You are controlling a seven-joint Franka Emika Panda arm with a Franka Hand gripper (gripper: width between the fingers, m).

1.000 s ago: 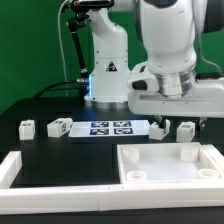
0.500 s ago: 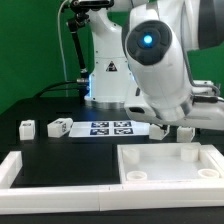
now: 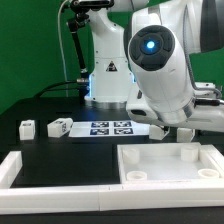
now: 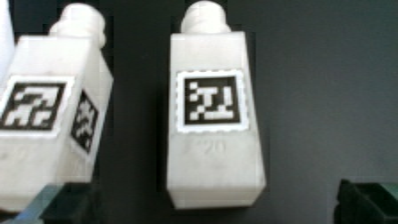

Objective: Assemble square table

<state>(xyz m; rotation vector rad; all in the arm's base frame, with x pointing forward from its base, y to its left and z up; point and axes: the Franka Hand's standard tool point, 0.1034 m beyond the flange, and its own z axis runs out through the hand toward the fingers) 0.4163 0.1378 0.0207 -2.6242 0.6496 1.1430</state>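
- The gripper (image 4: 214, 204) is wide open with nothing in it. The dark fingertips (image 4: 50, 205) sit out on either side.
- A leg block (image 4: 217, 110) lies flat right between the jaws, pretty well centred, tag up.
- A second leg (image 4: 54, 100) lies just beside it, and one finger looks lined up over that one, not over the gap between them.
- I'd narrow the opening first — then drop straight down and pinch the long flat sides.
- The square panel (image 3: 127, 165) lies nearby, outside the jaws.
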